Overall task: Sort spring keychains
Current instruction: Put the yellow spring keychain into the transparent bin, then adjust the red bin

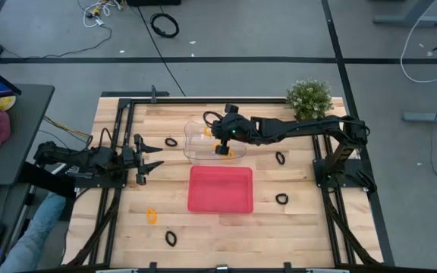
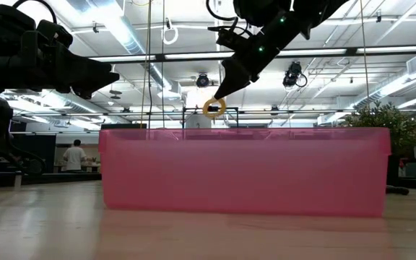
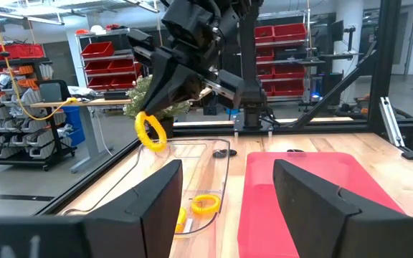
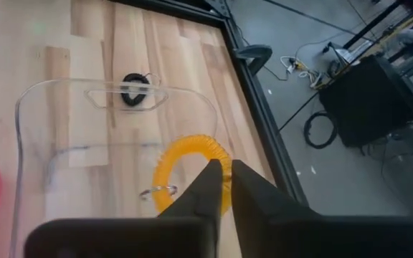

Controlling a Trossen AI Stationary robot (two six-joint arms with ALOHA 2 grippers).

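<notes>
While the wooden table (image 1: 294, 220) carries the red tray (image 1: 220, 189) at its middle and a clear plastic tray (image 1: 196, 144) just behind it, the right gripper (image 1: 222, 148) hangs over that clear tray with its fingers pinched on an orange spring keychain (image 4: 192, 172), which dangles from the tips above another orange one (image 3: 205, 203) lying inside. The left gripper (image 1: 149, 163) waits with fingers spread near the table's left edge. Black keychains (image 1: 281, 199) lie scattered on the wood, one (image 1: 171, 142) beside the clear tray, and a loose orange one (image 1: 152, 217) sits near the front. These coils look very light, springy and soft, so they would likely flex or roll under a push; a pinch across the coil wall, as shown, seems the surest hold.
</notes>
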